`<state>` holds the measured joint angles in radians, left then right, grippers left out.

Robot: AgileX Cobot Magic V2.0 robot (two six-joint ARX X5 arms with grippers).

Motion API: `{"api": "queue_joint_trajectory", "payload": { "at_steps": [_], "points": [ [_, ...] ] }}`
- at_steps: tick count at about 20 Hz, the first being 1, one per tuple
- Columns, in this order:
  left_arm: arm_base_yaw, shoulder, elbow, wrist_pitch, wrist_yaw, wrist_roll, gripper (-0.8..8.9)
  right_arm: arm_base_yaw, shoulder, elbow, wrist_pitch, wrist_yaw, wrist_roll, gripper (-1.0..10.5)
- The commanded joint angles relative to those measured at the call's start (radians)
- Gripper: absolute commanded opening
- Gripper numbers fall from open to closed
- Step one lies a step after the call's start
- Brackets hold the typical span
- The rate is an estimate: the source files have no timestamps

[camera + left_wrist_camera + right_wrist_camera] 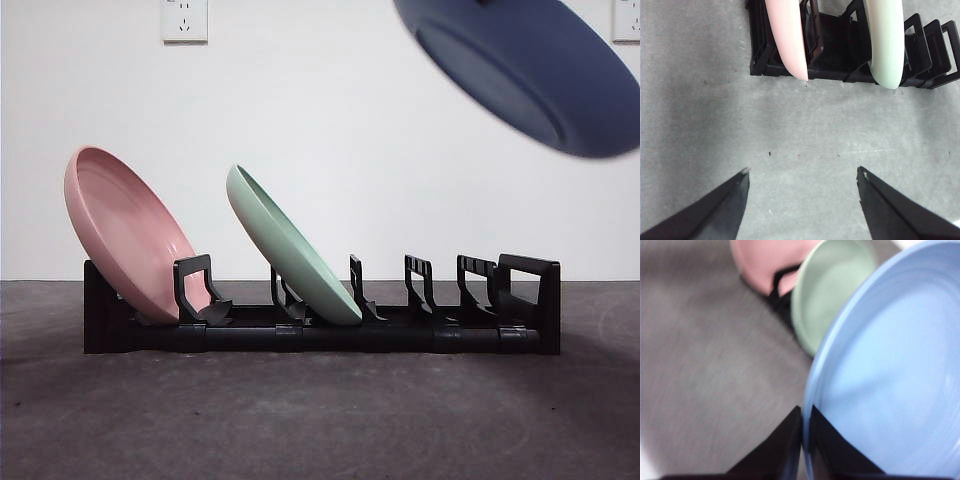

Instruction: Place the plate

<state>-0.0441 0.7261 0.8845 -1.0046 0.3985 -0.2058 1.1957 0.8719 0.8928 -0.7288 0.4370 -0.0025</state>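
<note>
A blue plate [530,65] hangs tilted in the air at the top right of the front view, above the right end of the black rack [320,325]. My right gripper [806,412] is shut on the blue plate's rim [890,375]. A pink plate [125,235] leans in the rack's leftmost slot and a green plate [290,245] leans in a middle slot. My left gripper [802,172] is open and empty above the bare table, short of the rack [840,47].
The rack's right-hand slots [470,290] hold nothing. A white wall with two sockets [185,20] stands behind the grey table [320,420].
</note>
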Motion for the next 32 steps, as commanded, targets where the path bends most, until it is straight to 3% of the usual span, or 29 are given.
{"api": "queue_joint_trajectory", "payload": {
  "at_steps": [1, 5, 10, 16, 21, 25, 30, 32],
  "points": [
    [-0.002, 0.006, 0.023, 0.010, 0.006, -0.004, 3.44, 0.105, 0.019, -0.039, -0.023, 0.020, 0.030, 0.1],
    [-0.002, 0.006, 0.023, 0.009, 0.006, -0.004, 3.44, 0.257, 0.128, -0.069, -0.040, 0.008, 0.005, 0.1],
    [-0.002, 0.006, 0.023, 0.005, 0.006, -0.004, 3.44, 0.288, 0.309, -0.068, 0.018, -0.077, -0.117, 0.1],
    [-0.002, 0.006, 0.023, 0.005, 0.006, -0.005, 3.44, 0.246, 0.451, -0.068, 0.133, -0.074, -0.308, 0.1],
    [-0.002, 0.006, 0.023, 0.006, 0.006, -0.004, 3.44, 0.161, 0.531, -0.068, 0.199, -0.113, -0.422, 0.1],
    [-0.002, 0.006, 0.023, 0.006, 0.006, -0.004, 3.44, 0.113, 0.588, -0.068, 0.251, -0.134, -0.472, 0.1],
    [-0.002, 0.006, 0.023, 0.006, 0.006, -0.004, 3.44, 0.094, 0.638, -0.068, 0.251, -0.161, -0.476, 0.2],
    [-0.002, 0.006, 0.023, 0.006, 0.006, -0.004, 3.44, 0.094, 0.639, -0.068, 0.251, -0.160, -0.476, 0.7]
  ]
}}
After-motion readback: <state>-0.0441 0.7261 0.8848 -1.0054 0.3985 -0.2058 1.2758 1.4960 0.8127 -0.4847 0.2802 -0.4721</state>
